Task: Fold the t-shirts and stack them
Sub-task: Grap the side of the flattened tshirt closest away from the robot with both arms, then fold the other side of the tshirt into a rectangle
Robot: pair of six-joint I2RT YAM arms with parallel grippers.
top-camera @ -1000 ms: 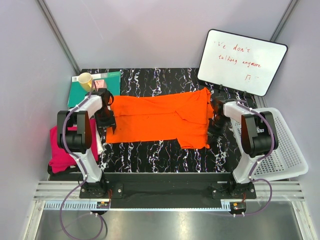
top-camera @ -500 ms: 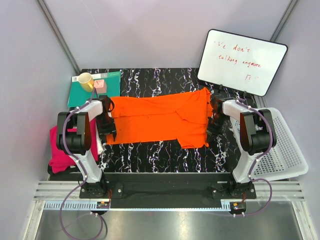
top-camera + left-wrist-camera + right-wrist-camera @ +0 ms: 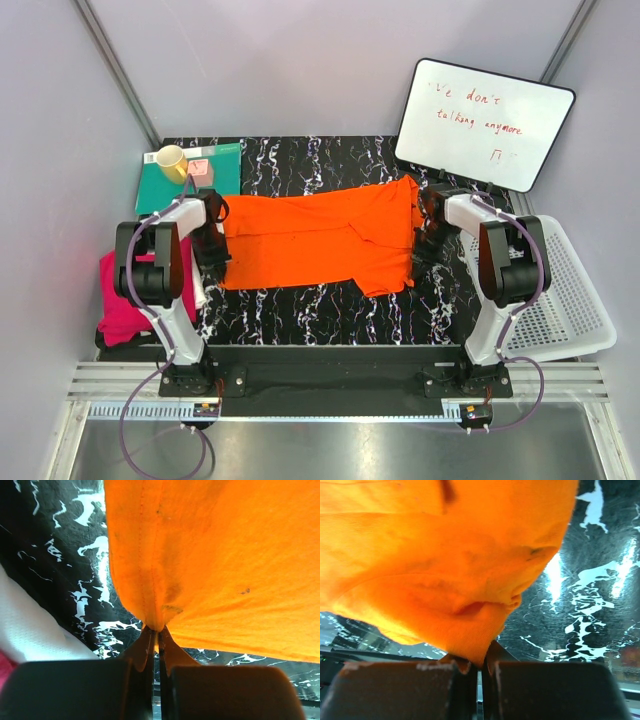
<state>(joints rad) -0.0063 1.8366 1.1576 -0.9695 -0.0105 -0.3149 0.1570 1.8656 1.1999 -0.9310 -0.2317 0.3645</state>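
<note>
The orange t-shirt (image 3: 320, 240) lies spread on the black marbled table (image 3: 300, 315), its long axis running left to right between the two arms. The left gripper (image 3: 158, 633) is clenched on a pinch of the shirt's left edge, near a stitched seam, and the cloth fans up and away from the closed jaws. The right gripper (image 3: 482, 661) is likewise clamped on a bunched fold at the shirt's right end, where the fabric sags in soft creases. Each arm therefore holds its own end, and the body of the shirt lies inward from both sets of jaws, toward the table's middle.

One sleeve juts toward the near edge on the right side, so that end looks the less tidy. Any fold probably turns on both ends travelling together across this long axis.

The magenta t-shirt (image 3: 125, 300) sits folded at the near left – beside the left arm, well apart from the right.
</note>
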